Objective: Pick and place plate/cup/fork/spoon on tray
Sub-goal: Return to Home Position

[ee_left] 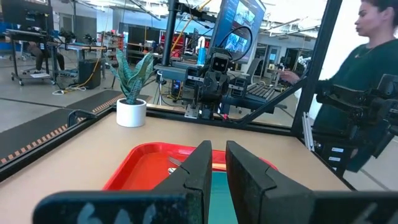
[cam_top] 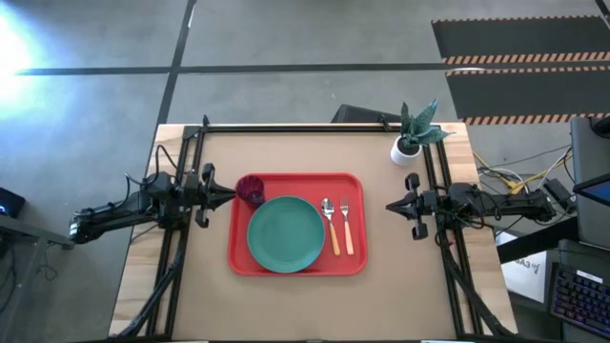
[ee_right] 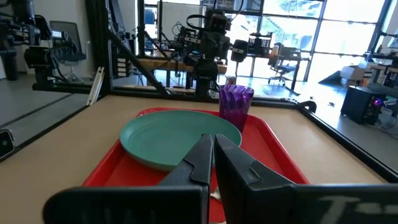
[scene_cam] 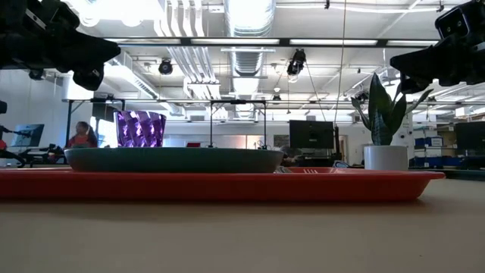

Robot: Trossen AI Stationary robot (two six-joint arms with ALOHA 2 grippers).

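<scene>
Seen from above, a red tray lies mid-table. The teal plate fills the tray's left and middle. The purple cup stands upright in the tray's upper left corner, just beside the plate. The spoon and fork lie side by side on the tray's right part, the spoon nearer the plate. The left gripper hovers just off the tray's left edge, the right gripper near its right edge. Each has its fingers drawn close together, holding nothing

The left claw and right claw hover raised, closed, pointing at each other.
</scene>
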